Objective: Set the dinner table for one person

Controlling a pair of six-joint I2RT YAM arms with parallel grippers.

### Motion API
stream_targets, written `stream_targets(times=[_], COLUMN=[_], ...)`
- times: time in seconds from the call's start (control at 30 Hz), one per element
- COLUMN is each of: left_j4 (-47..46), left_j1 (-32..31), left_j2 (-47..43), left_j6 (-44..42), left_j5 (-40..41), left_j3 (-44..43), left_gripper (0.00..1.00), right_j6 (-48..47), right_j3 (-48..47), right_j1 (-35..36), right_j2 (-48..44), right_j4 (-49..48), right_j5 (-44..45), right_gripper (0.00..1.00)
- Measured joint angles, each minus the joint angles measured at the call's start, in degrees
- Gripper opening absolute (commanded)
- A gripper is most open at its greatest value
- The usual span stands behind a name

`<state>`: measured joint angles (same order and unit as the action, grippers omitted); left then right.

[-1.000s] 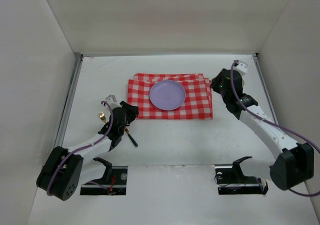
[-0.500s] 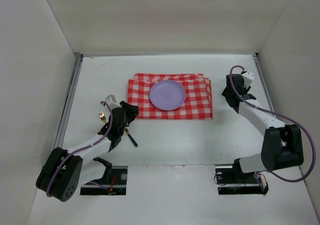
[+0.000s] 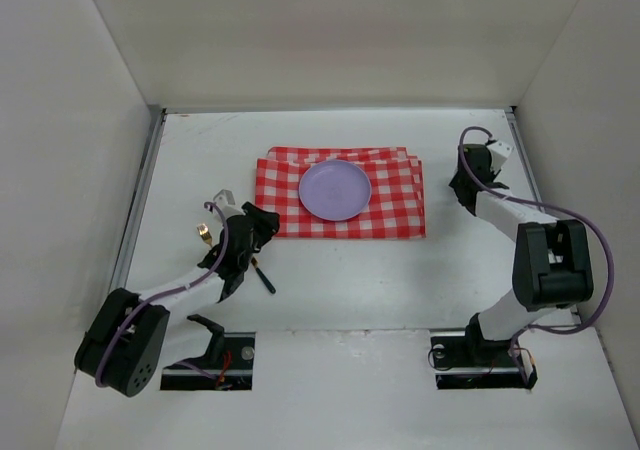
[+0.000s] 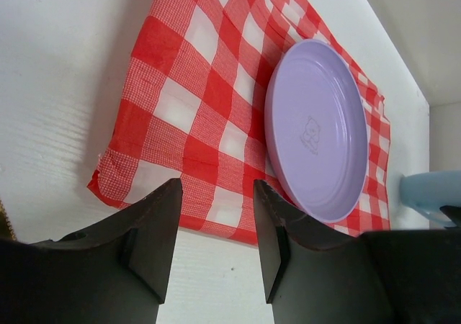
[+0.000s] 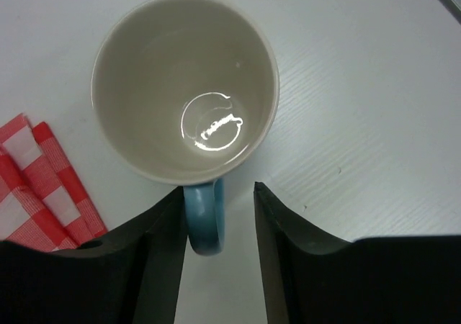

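The white dinner table (image 3: 350,290) bears a red-and-white checkered cloth (image 3: 390,215) with a lilac plate (image 3: 335,190) on it. My left gripper (image 3: 245,248) is open and empty, low over the table at the cloth's near left corner (image 4: 115,180); the plate (image 4: 317,129) lies ahead of it. A utensil with a gold end (image 3: 203,233) and a dark handle (image 3: 266,279) lies under it. My right gripper (image 3: 466,185) is open, right of the cloth. In the right wrist view a blue mug (image 5: 186,86), cream inside, stands upright; its handle (image 5: 205,219) is between the jaws (image 5: 220,194), against the left finger.
Metal rails run along the table's left (image 3: 140,200) and right (image 3: 530,185) edges, with white walls around. The mug's blue side shows at the right edge of the left wrist view (image 4: 432,191). Two gripper stands (image 3: 210,340) (image 3: 480,335) sit at the near edge.
My right arm has swung right, off the cloth's edge, and come down with its open jaws astride the mug's handle. My left arm has barely moved.
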<state>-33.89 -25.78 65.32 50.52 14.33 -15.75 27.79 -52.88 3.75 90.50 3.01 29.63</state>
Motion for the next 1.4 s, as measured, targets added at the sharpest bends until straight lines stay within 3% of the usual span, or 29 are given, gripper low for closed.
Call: stream_targets(times=[0.1, 0.27, 0.37, 0.6, 0.83, 1.13, 1.4], left_j4=[-0.26, -0.7, -0.76, -1.22, -2.29, -3.23, -3.45], left_j1=[-0.44, -0.66, -0.81, -1.29, -2.03, -2.36, -2.38], left_j2=[1.03, 1.57, 1.84, 2.12, 3.65, 4.44, 4.68], left_j6=[0.13, 0.31, 0.42, 0.52, 0.52, 0.5, 0.5], left_j5=[-0.42, -0.72, -0.79, -0.76, -0.81, -0.81, -0.83], left_j3=[0.0, 0.0, 0.0, 0.0, -0.02, -0.02, -0.02], left_gripper=[0.42, 0.42, 0.42, 0.42, 0.42, 0.42, 0.42], right_j6=[-0.26, -1.29, -1.92, -5.55, -9.25, -9.35, -8.87], right_j3=[-0.07, -0.39, -0.44, -0.46, -7.21, -22.64, -27.41], right_j1=[-0.42, -0.35, -0.42, 2.19, 10.36, 17.53, 20.31], right_j2=[0.57, 1.9, 1.95, -1.49, -3.98, 10.14, 19.96], right_j4=[-1.38, -3.63, -3.8, -2.64, -2.36, -3.48, -1.05], right_j5=[-0.2, -0.31, 0.09, 4.96, 5.44, 0.07, -1.68], right_gripper=[0.34, 0.08, 0.01, 0.0, 0.0, 0.01, 0.01])
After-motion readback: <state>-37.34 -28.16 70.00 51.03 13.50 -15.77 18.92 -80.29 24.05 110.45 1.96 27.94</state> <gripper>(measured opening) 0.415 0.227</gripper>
